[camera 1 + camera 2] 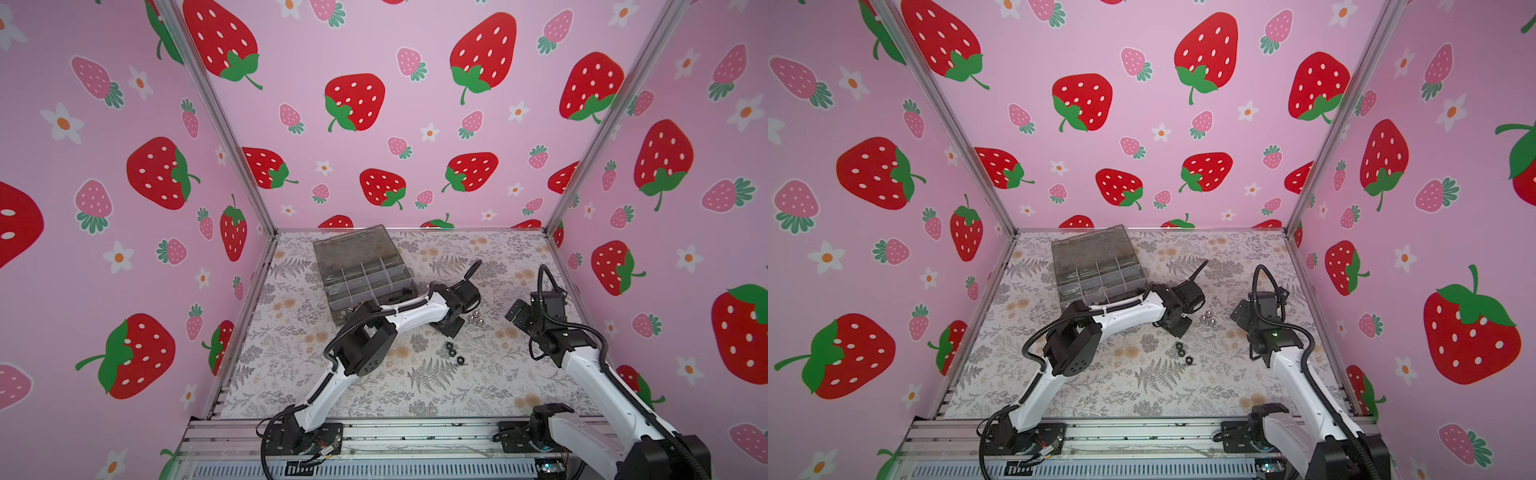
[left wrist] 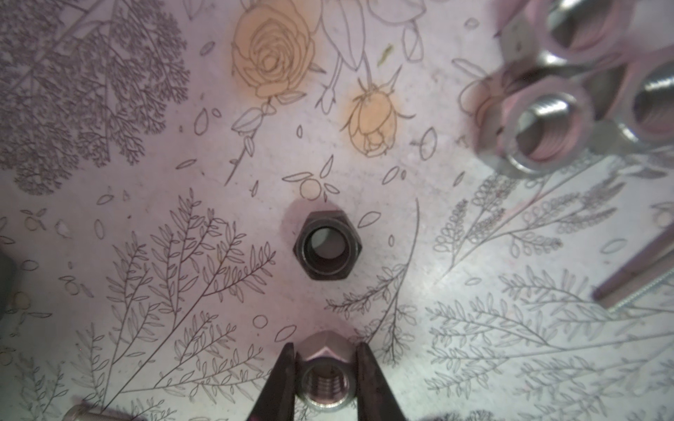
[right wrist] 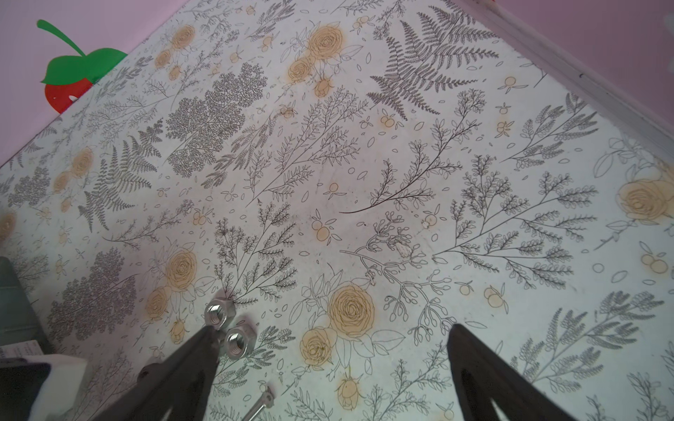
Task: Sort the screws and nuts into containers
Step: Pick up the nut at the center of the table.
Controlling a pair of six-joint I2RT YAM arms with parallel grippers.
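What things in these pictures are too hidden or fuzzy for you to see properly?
- Organiser box: the left arm covers its near compartments in both top views; contents too small.
- Loose silver nuts: blurred and cut by the edge, left wrist view.
- Thin screw: cut by the edge, right wrist view.
- Held silver nut: hidden under the left gripper in both top views.

My left arm [image 1: 415, 313] and right arm [image 1: 590, 374] wear white shells between black joint blocks, with ribbed black cable hose [image 1: 539, 286] looping alongside. A green light [image 1: 1274, 333] glows on my right arm's black housing. At 6 o'clock sit black bases [image 1: 291, 440]. My fingers [image 3: 485, 368] are dark, tapering wedges.
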